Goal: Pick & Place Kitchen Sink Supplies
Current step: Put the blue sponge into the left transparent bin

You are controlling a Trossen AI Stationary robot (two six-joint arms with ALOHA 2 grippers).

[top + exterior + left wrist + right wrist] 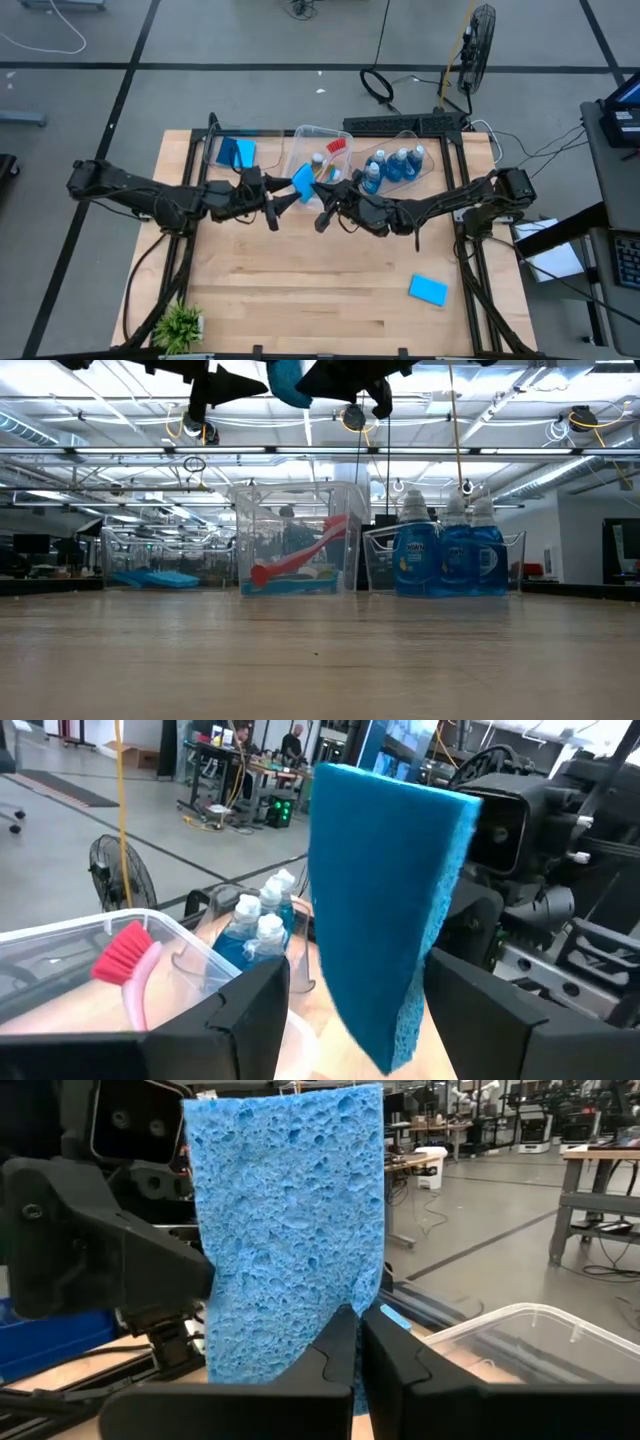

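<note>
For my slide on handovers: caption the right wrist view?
Mid-air handover: right gripper pinches the blue sponge edge while the left gripper flanks it.
</note>
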